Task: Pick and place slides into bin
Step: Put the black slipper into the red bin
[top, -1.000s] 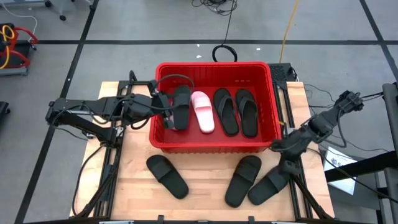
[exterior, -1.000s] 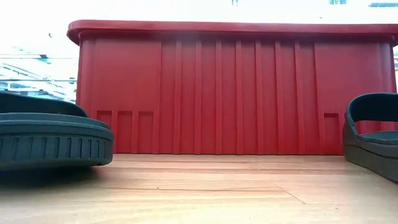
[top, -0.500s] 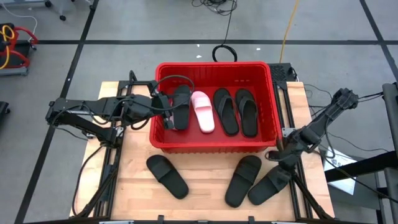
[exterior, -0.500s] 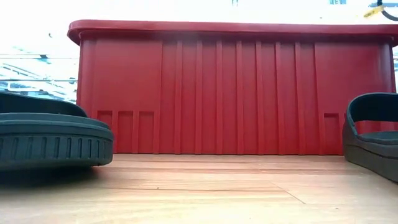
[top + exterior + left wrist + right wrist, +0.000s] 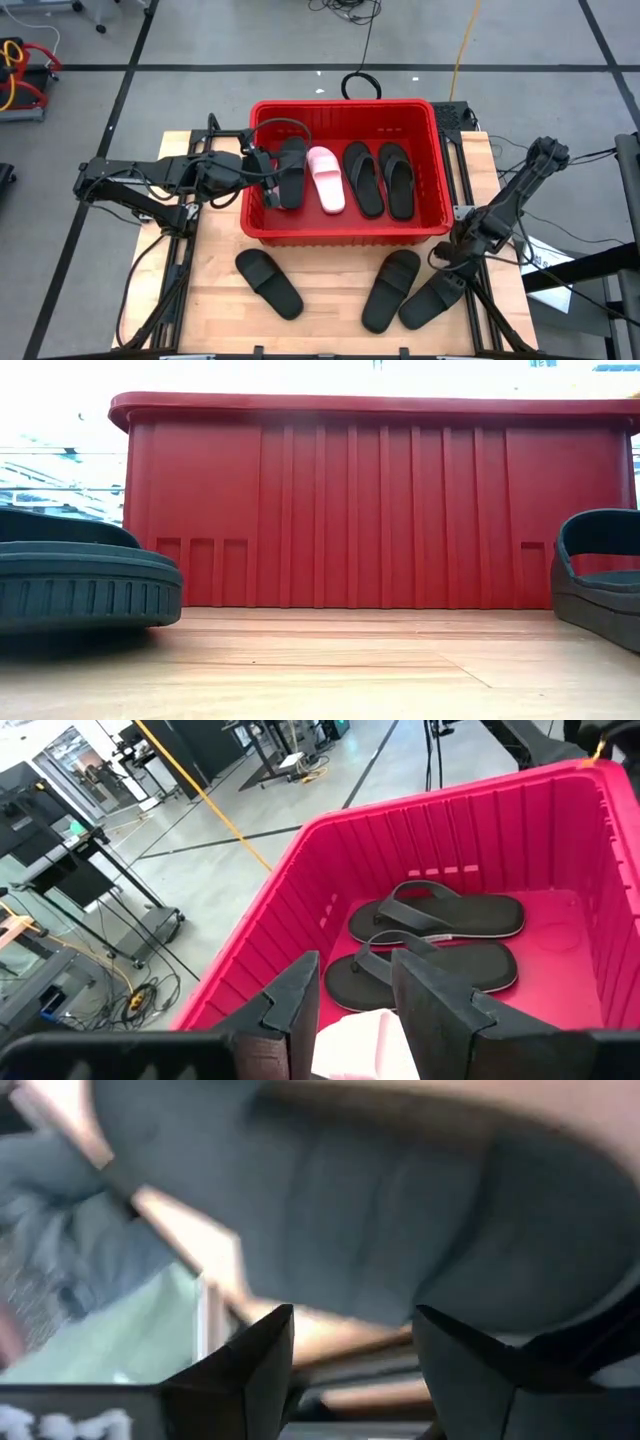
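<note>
Reaching at the bench's right edge, your right claw (image 5: 450,258) hung released over a black slide (image 5: 432,300); you risked nudging it off. Left claw (image 5: 268,180) gaped, empty, above the bin (image 5: 345,236).

Four slides (image 5: 345,180) lie side by side in the bin (image 5: 343,236), just ahead of the left jaws, and three more (image 5: 385,288) lie on the tabletop (image 5: 330,310), one right below the right jaws.

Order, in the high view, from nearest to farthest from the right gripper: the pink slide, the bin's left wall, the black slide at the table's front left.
From the right gripper:
1. Pink slide, in the bin's middle.
2. Front-left black slide, on the table.
3. Bin's left wall, farthest.
</note>
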{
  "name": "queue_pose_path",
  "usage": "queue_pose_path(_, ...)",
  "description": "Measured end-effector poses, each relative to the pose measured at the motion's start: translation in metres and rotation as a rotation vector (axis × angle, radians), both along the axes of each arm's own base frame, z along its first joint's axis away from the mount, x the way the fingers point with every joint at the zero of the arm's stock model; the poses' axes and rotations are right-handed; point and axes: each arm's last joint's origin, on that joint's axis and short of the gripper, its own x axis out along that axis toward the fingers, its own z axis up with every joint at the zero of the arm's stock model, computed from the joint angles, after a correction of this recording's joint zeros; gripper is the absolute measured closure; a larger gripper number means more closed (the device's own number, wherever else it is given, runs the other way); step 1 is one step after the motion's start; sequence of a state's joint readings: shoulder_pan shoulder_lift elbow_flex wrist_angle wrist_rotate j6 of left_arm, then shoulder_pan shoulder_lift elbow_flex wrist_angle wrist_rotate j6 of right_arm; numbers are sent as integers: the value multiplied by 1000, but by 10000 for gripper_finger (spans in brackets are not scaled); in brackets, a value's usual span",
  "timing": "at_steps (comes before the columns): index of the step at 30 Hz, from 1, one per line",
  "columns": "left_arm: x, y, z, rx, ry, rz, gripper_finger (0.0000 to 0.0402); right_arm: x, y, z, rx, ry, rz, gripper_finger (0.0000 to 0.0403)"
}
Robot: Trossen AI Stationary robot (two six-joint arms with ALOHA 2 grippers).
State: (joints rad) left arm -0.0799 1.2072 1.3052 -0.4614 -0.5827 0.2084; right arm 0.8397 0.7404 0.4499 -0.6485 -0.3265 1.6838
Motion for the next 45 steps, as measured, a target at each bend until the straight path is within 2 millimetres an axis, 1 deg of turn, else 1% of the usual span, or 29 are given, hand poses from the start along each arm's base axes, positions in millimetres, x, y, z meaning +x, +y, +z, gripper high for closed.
queue_pose_path(6, 0, 0, 0, -3, -3, -2, 268, -3, -3, -19, -15, 31, -46, 207)
queue_pose_path(10, 0, 0, 0, -8, -4, -13, 268, -3, -4, -25, -8, 21, -42, 207)
queue_pose_path(16, 0, 0, 0, -18, -9, -11, 268, 3, 1, -26, 53, -110, 0, 207)
queue_pose_path(19, 0, -1, 0, -19, -10, -11, 268, 5, 4, -32, 113, -172, -1, 207)
queue_pose_path(24, 0, 0, 0, -23, -12, -9, 268, 4, 2, -50, 198, -202, -61, 206)
queue_pose_path(25, 0, 0, 0, -23, -13, -9, 268, 5, 3, -51, 215, -240, -77, 207)
queue_pose_path(27, 0, 0, 0, -23, -11, -9, 268, 4, 1, -54, 213, -239, -80, 207)
queue_pose_path(30, 0, 0, 0, -9, -6, -14, 268, 5, 2, -54, 222, -269, -80, 210)
queue_pose_path(32, 1, 0, 1, -6, -12, -16, 268, 5, 2, -54, 223, -276, -77, 223)
queue_pose_path(35, 1, 0, 2, -4, -20, -16, 268, 6, 3, -53, 237, -272, -89, 259)
queue_pose_path(38, 1, 0, 2, 4, -18, -19, 268, 6, 3, -52, 246, -270, -94, 308)
queue_pose_path(42, 1, 0, 2, 8, -16, -20, 268, 7, 4, -51, 261, -285, -91, 384)
queue_pose_path(43, 1, 0, 2, 8, -16, -20, 268, 7, 4, -50, 267, -294, -87, 392)
queue_pose_path(45, 1, 0, 2, 8, -16, -20, 268, 8, 5, -48, 285, -311, -88, 391)
